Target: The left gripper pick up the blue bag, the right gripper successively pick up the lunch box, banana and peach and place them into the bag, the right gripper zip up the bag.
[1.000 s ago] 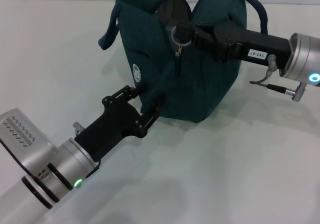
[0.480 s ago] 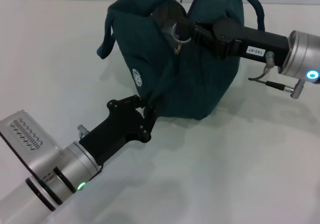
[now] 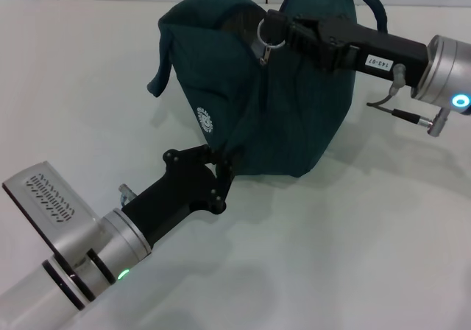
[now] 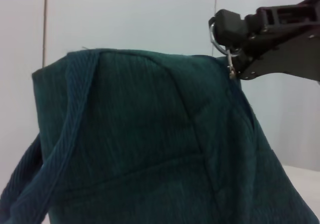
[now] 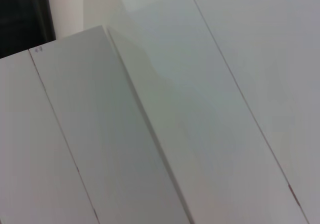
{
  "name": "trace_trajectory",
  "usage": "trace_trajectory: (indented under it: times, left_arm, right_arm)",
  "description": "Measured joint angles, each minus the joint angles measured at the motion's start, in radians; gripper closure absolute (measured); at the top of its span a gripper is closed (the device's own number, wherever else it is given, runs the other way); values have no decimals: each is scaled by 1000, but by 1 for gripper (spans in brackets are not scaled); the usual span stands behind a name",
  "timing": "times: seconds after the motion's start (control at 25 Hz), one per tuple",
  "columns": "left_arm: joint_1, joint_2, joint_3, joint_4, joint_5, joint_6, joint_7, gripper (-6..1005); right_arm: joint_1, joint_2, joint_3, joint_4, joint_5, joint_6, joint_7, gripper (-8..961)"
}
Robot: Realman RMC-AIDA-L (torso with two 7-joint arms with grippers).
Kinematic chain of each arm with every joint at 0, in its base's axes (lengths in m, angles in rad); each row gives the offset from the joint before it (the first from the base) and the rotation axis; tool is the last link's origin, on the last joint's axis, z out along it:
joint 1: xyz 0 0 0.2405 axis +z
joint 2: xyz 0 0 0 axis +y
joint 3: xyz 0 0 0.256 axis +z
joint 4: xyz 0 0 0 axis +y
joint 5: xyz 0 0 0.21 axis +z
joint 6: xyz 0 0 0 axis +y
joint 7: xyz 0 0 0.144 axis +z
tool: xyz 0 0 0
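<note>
Right end effector: the right gripper [image 3: 276,32], black with a white printed label, reaches in from the right, its fingers pinched on the ring-pull zipper [image 3: 270,35] at the bag's top.
Left end effector: the left gripper [image 3: 221,169], on a silver, green-lit wrist, clamps the near lower corner of the blue bag [image 3: 294,116] from the near left.
Key relation: the ring sits at the right end effector's tip; the zip line appears to run along the bag's top ridge, so any pull must follow that ridge while the left arm anchors the fabric.
Bag: it stands upright on the white bench [image 3: 353,256], centre-far, top gaping open.
Materials: ribbed teal cloth, soft and creased; looped woven handles; a metal ring; a small white round logo [image 3: 207,120].
Contents: not visible.
</note>
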Motion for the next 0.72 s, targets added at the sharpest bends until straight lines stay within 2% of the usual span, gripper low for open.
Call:
trace_trajectory:
  times: [0.72]
  left_arm:
    - [-5, 0, 47, 9, 37, -9, 65, 934]
  right_arm:
    - [-3, 0, 2, 0, 5, 25, -2, 943]
